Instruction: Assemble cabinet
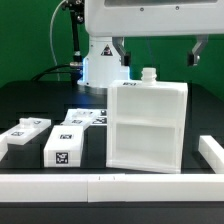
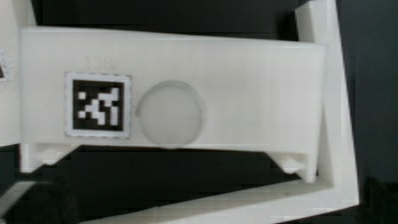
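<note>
Nearest, a long white border rail [image 1: 60, 185] runs along the front. Behind it stands a small tagged block [image 1: 62, 148], flat tagged panels [image 1: 27, 128] just beyond. The cabinet [image 1: 150, 100] stands upright on the table [image 1: 20, 100] toward the exterior view's right, divider shelf [image 1: 145, 127] showing. Above it hangs the gripper [image 1: 159, 52], fingers [image 1: 121, 52] spread wide, holding nothing.

The exterior view looks from beyond one long edge of the desk [image 1: 30, 100], slightly above its level. It faces straight across to the arm's base [image 1: 100, 62] at the opposite edge and takes in most of the desk's width. The wrist view sits very close to the cabinet [image 2: 196, 100] [image 1: 147, 125], looking down on its tagged top [image 2: 102, 104], which fills most of its picture. The cabinet is the part both views share.
</note>
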Controlling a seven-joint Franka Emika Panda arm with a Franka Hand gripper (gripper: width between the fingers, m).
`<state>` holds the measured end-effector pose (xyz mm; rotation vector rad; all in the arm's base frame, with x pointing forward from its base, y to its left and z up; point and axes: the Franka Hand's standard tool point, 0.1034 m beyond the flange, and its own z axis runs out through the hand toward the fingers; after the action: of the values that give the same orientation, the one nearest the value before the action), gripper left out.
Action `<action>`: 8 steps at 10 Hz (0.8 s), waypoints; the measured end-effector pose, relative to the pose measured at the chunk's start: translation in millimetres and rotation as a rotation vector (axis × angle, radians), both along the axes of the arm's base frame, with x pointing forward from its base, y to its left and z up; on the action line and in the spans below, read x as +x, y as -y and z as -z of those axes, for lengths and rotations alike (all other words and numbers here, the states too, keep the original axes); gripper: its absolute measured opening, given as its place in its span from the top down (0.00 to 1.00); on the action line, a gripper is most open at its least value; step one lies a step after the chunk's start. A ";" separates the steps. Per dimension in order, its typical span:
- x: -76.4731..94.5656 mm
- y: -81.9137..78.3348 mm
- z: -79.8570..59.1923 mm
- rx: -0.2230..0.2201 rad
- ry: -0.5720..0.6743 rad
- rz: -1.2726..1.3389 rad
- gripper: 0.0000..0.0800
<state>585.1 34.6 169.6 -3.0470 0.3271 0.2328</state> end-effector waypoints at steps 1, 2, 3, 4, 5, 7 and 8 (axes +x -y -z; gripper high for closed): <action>-1.4 0.9 -3.4 -0.011 0.083 0.012 0.01; -7.5 -2.0 -3.8 -0.019 0.172 0.017 0.01; -8.0 -4.3 0.0 -0.022 0.289 0.019 0.01; -12.1 -4.0 5.3 -0.003 0.311 0.056 0.01; -7.4 -4.1 4.2 0.012 0.356 0.093 0.01; -3.3 -12.8 3.6 0.006 0.502 0.091 0.01; -8.2 -13.2 6.9 0.002 0.550 0.095 0.01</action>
<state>576.9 47.8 162.7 -2.9192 0.4206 -0.5959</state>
